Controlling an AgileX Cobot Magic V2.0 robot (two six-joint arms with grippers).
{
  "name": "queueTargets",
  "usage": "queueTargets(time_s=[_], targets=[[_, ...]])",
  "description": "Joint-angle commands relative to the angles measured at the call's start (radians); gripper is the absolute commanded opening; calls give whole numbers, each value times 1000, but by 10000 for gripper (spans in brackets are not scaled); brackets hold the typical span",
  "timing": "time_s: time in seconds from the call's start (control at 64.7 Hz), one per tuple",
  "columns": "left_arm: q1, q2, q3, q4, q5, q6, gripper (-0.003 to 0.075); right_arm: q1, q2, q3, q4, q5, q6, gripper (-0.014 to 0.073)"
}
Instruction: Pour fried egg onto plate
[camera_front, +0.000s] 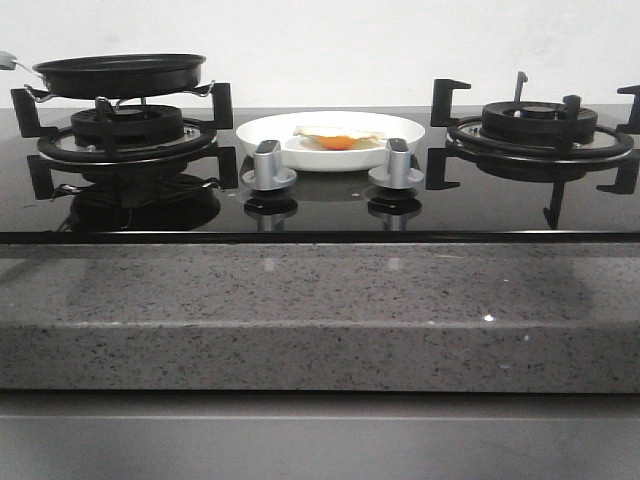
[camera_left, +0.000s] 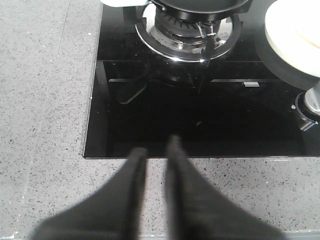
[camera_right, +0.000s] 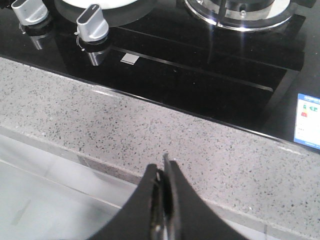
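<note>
Egg (camera_front: 338, 139) lies on the white plate (camera_front: 400, 128), which sits on the black glass stove top between the two burners, just behind the two silver knobs (camera_front: 269, 165). The black pan (camera_front: 120, 72) sits level on the left burner (camera_front: 125, 135), with nothing visible in it from the front. So the pour looks done. The left pincer (camera_left: 156, 152) hangs over the near edge of the stove, fingers slightly apart, gripping nothing. The right pincer (camera_right: 164, 167) is together and empty above the speckled table (camera_right: 200, 150). Doing this step well now means retreating straight back, clear of pan handle and knobs.
</note>
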Motion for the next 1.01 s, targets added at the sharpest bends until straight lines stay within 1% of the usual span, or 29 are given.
queueTargets(time_s=[0.0,0.402,0.51,0.572,0.65,0.758,0.851,0.99], targets=[[-10,-1,-24,4,-72,-9,-19,0,4,-23,-8,-61,-12,-71],[-10,-1,-24,4,-72,-9,-19,0,4,-23,-8,-54,-12,-69],[-7,-25,-1,2,-95,-9,-19,0,4,-23,-8,-54,-12,-69],[9,-64,38,-10,-138,-9,-19,0,4,-23,-8,-52,-12,-69],[32,-148,116,39,-243,-9,-19,0,4,-23,-7,-52,-12,-69],[66,-285,268,46,-392,-9,-19,0,4,-23,-7,-52,-12,-69],[84,-412,437,65,-555,-9,-19,0,4,-23,-7,-52,-12,-69],[86,-559,634,71,-708,-9,-19,0,4,-23,-7,-52,-12,-69]])
